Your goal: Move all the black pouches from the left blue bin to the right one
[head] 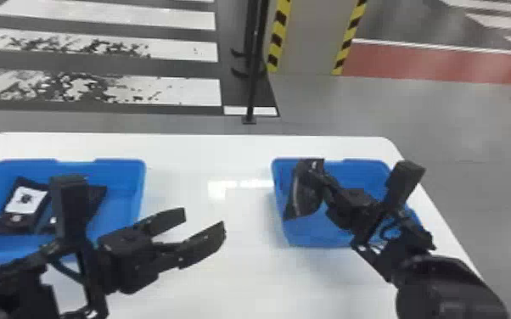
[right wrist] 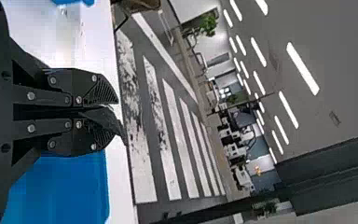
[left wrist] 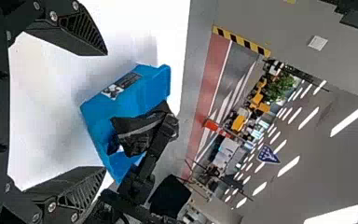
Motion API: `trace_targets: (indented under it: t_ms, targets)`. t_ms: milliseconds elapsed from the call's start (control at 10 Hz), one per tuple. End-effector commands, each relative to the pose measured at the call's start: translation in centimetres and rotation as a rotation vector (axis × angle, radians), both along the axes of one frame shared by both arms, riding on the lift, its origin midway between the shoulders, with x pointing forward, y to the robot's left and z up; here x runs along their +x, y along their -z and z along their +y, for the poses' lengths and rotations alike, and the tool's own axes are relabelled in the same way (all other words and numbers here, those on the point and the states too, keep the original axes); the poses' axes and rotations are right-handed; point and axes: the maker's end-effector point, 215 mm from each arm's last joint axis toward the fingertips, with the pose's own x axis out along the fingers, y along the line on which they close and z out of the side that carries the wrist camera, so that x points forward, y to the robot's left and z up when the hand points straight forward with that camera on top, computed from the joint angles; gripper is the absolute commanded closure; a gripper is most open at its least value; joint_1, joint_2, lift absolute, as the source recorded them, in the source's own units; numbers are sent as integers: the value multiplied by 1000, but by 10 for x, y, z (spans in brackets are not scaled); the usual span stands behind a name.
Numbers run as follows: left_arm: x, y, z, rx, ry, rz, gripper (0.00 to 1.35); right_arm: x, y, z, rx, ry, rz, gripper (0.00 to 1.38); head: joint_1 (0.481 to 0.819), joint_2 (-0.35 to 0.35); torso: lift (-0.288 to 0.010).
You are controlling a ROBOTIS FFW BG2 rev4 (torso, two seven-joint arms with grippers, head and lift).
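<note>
Gripping black pouch [head: 303, 197] in right tool [head: 320, 180], clamped between fingertips, with right blue bin [head: 310, 235] below tool. Holding left tool [head: 204, 219] with fingers apart over table [head: 242, 280], with left blue bin [head: 128, 184] to tool's left, other black pouches [head: 2, 225] inside.

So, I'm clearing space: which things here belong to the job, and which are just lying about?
Job: left bin, its pouches, right bin, held pouch, left end effector, right end effector.

Not the job: pole, striped pillar.
</note>
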Motion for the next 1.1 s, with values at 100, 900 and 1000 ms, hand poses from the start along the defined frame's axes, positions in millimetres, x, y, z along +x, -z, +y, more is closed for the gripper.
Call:
trace_targets:
  t_ms: [100,900,1000]
  targets:
    - [8,3,21,13,-46,1,153,25,53,-55,-106,80,115,1282,695,-210,-140]
    - [55,31,215,318,-416,41,153,-43,0,-89,-267,228,-84,130,695,-131,-140]
    - [58,30,234,349,-453,46,153,-65,-12,-76,-264,219,-119,130,695,-86,-140]
